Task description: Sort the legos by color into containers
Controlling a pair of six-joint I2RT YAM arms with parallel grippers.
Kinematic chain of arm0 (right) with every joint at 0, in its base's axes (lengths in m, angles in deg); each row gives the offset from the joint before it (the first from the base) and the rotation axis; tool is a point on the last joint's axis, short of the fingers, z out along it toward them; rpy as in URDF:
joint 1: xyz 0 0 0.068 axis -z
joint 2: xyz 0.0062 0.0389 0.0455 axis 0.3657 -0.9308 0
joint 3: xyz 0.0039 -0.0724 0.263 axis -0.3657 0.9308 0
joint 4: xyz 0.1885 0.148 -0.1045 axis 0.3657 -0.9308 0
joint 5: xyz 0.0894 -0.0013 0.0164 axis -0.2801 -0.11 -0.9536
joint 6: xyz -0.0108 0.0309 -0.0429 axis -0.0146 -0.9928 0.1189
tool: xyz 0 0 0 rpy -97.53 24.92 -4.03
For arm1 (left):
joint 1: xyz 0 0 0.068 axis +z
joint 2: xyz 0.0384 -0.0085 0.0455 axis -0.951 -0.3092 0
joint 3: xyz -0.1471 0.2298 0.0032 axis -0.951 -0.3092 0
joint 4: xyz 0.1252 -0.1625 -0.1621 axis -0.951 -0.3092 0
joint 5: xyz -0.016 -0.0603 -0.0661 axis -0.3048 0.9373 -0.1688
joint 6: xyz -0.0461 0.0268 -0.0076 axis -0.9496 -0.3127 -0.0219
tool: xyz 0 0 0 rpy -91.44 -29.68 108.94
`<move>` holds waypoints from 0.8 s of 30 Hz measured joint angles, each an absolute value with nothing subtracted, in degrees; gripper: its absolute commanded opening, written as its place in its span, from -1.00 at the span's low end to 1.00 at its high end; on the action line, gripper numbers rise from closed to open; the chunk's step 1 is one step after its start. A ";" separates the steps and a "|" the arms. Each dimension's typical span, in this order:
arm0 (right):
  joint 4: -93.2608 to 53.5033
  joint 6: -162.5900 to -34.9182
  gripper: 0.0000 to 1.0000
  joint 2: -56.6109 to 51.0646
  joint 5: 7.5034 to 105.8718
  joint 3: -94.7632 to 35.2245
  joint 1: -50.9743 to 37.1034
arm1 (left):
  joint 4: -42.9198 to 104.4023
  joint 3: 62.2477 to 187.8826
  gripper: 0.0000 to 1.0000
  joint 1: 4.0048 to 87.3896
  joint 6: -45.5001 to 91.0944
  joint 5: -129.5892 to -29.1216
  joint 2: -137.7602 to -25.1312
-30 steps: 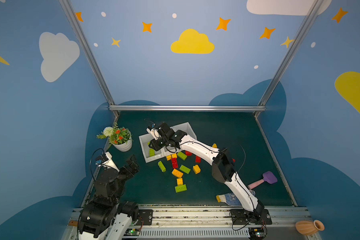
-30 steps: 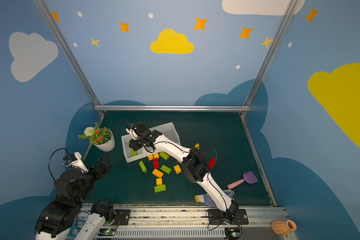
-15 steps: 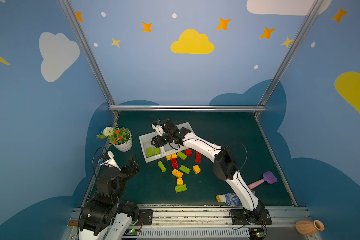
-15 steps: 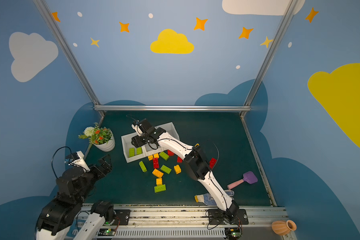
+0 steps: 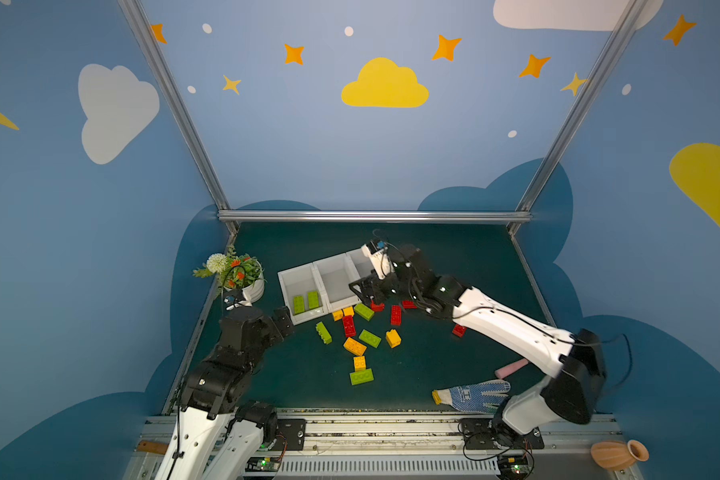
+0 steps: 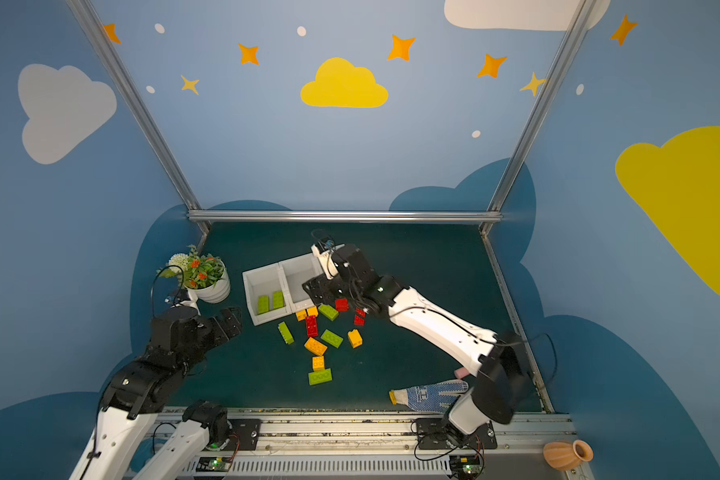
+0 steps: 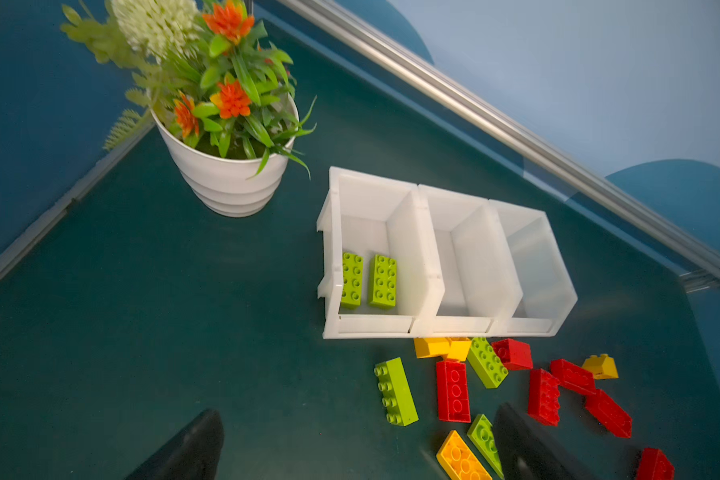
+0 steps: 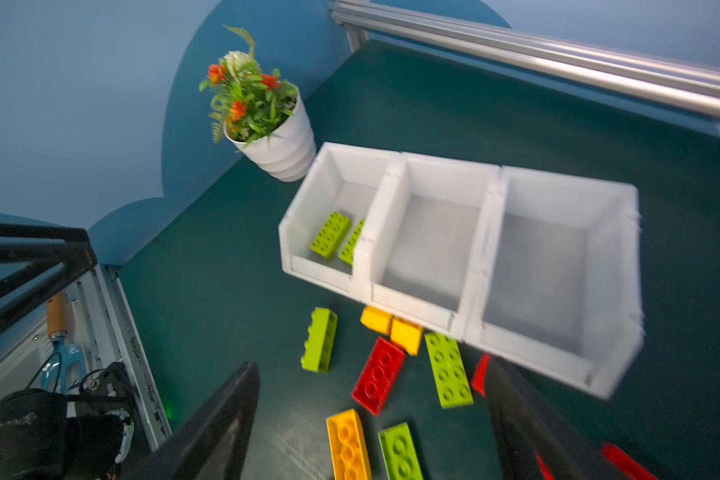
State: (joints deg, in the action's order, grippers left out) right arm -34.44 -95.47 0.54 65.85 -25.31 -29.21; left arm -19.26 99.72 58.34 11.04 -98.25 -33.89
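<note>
Finding one: the containers [image 5: 317, 272] stand as a row of three joined white bins at the back left of the worktop [image 5: 292, 374], just beside the flower pot [image 5: 253, 291]. Two green legos [image 7: 382, 281] lie flat, side by side and studs up, in the end bin nearest that pot.

Finding two: the other legos [image 5: 354, 345] lie loose on the worktop in front of the bins, with green, red and yellow-orange mixed. Two yellow bricks [image 8: 391, 326] sit right against the front lip of the middle bin, and a green brick [image 8: 447, 370] lies just beside them.

Finding three: your right arm [image 5: 495, 324] reaches across to the front edge of the bins. The right jaws stand apart with nothing between them, above the loose bricks.

Finding four: your left arm [image 5: 242, 340] sits near the front corner of the pot-side bin. The left jaws are spread wide, hold nothing and are apart from the bin.

Finding five: a dotted glove [image 5: 474, 395] and a pink cylinder [image 5: 512, 368] lie near the right arm's base.
</note>
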 measured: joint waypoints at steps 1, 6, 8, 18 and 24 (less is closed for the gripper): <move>-33.96 -96.19 0.70 3.77 66.62 -21.27 -28.75 | -19.24 99.72 1.00 58.25 10.52 -97.87 -35.07; -32.24 -99.40 0.76 17.06 72.74 -4.20 -27.41 | -17.75 97.82 1.00 55.30 6.59 -96.98 -37.19; -31.38 -100.45 0.78 21.19 75.21 1.29 -27.44 | -17.07 96.68 1.00 52.09 4.51 -98.07 -38.35; -23.01 -103.93 0.87 36.65 86.49 20.06 -26.21 | -11.19 94.43 0.99 39.06 -5.96 -105.70 -54.13; -19.67 -106.79 0.87 42.90 90.36 27.41 -25.27 | -8.35 94.82 0.92 35.10 -10.81 -108.45 -63.42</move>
State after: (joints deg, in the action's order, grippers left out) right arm -19.67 -106.79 42.90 90.36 27.41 -25.27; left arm -8.35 94.82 35.10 -10.81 -108.45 -63.42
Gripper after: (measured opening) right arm 0.937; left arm 0.974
